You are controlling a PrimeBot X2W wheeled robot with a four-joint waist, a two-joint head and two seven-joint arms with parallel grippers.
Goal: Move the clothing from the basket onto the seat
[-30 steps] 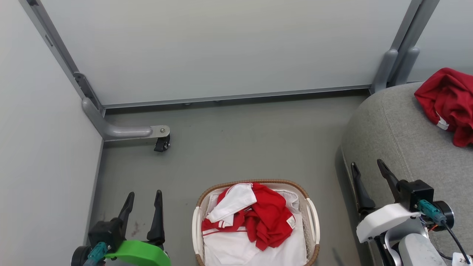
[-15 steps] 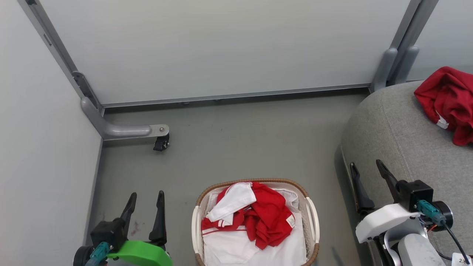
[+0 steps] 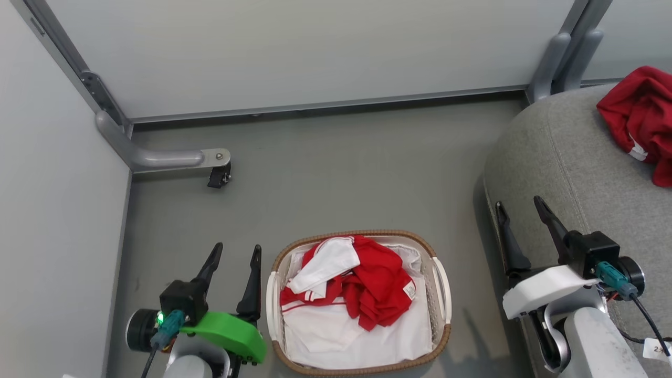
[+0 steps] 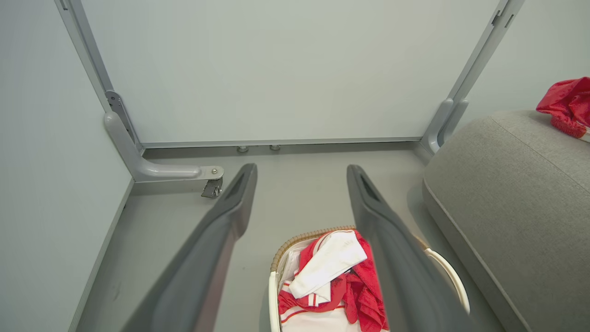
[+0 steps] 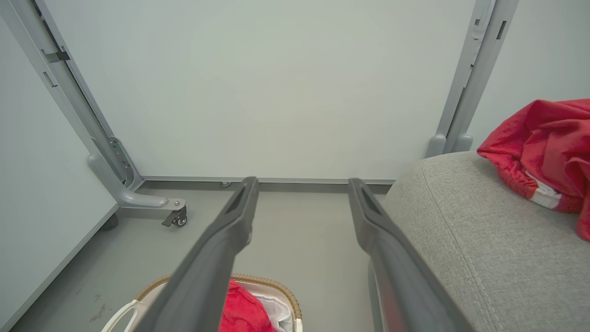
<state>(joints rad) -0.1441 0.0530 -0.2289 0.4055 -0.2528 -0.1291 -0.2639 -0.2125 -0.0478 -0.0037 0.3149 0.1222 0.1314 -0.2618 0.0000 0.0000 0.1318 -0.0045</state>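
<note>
Sitting on the grey floor (image 3: 325, 173), the basket (image 3: 362, 232) holds a crumpled heap of red-and-white clothing (image 3: 375, 286) on its white liner (image 3: 357, 341). The left gripper (image 3: 237, 247) hangs just beside the basket's left handle, fingers spread and empty. The right gripper (image 3: 518, 202) hovers at the near edge of the seat (image 3: 567, 157), to the basket's right, its fingers also parted with nothing between them. Another red garment (image 3: 643, 113) lies bunched on the seat, well apart from both grippers.
</note>
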